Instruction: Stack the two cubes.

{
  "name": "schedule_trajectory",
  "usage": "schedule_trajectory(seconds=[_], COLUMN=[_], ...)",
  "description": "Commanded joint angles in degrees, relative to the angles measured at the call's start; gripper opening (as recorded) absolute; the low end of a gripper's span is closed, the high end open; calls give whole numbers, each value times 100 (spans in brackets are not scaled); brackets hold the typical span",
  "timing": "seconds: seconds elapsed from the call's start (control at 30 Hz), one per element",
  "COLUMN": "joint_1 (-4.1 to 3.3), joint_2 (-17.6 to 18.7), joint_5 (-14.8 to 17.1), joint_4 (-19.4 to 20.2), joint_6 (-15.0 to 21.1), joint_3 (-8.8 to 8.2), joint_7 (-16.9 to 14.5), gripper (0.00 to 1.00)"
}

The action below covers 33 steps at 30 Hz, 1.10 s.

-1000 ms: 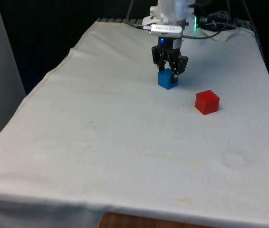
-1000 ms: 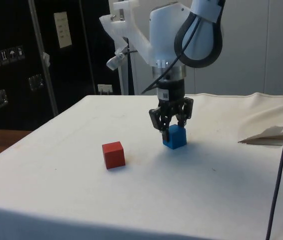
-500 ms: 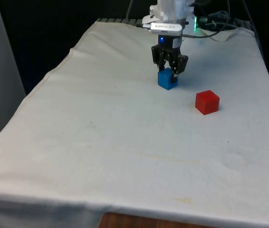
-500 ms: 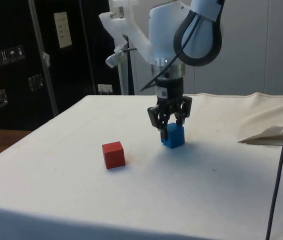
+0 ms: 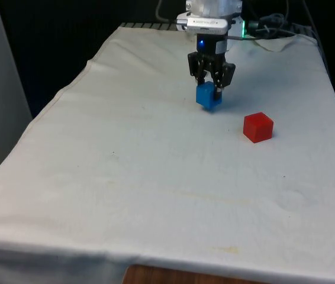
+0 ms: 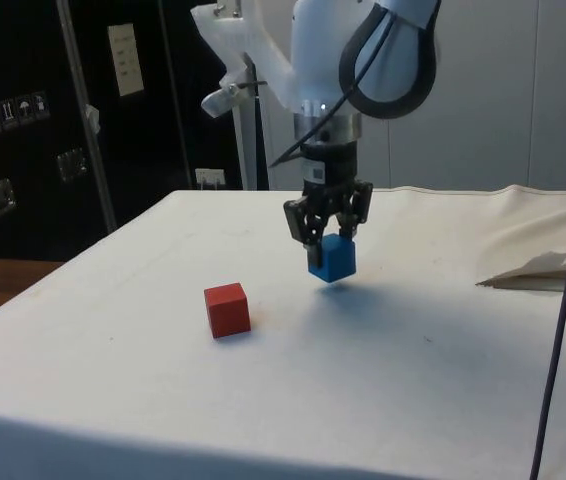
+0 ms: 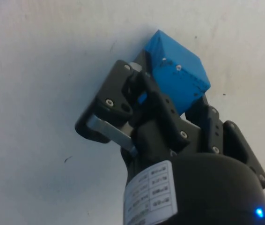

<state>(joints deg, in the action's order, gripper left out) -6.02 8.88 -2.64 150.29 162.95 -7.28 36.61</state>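
Note:
My gripper [image 5: 209,89] [image 6: 325,243] [image 7: 170,89] is shut on the blue cube [image 5: 208,96] [image 6: 332,258] [image 7: 178,70] and holds it a little above the white cloth, with the cube's shadow under it. The red cube [image 5: 257,126] [image 6: 227,309] sits alone on the cloth, toward the front view's right of the blue one and a bit nearer the front camera. In the side view the red cube lies left of and below the held cube, about a cube's width apart.
The white cloth [image 5: 155,165] stretches wide and bare around both cubes. A fold of cloth [image 6: 543,268] rises at the side view's right edge. Cables [image 5: 274,26] lie at the table's far end by the arm's base.
The gripper has risen with the blue cube, lifting it off the cloth and shifting slightly toward the red cube's side in the side view. The red cube has not moved.

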Motion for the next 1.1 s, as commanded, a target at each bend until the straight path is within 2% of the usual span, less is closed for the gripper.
schedule_trajectory(seconds=[0.0, 0.07, 0.1, 0.13, 0.37, 0.4, 0.43, 0.63, 0.67, 0.7, 1.07], joint_1=[34, 34, 0, 34, 29, 0, 29, 11, -6, 11, -23], joint_2=[-46, -34, 0, -34, 6, 11, 11, 0, 23, -11, -286], joint_5=[172, 178, 6, 178, 178, 6, 172, 120, 6, 115, 11], joint_4=[-17, -86, -69, -109, -344, -327, -372, -561, -556, -584, -768], joint_6=[-74, -109, -34, -126, -281, -241, -298, -470, -424, -504, -957], joint_3=[97, 97, 0, 97, 92, 6, 92, 74, 11, 69, 86], joint_7=[-132, -195, -63, -218, -390, -264, -407, -510, -430, -521, -544], gripper=[3, 3, 3, 3, 3, 3, 3, 3, 3, 3, 3])
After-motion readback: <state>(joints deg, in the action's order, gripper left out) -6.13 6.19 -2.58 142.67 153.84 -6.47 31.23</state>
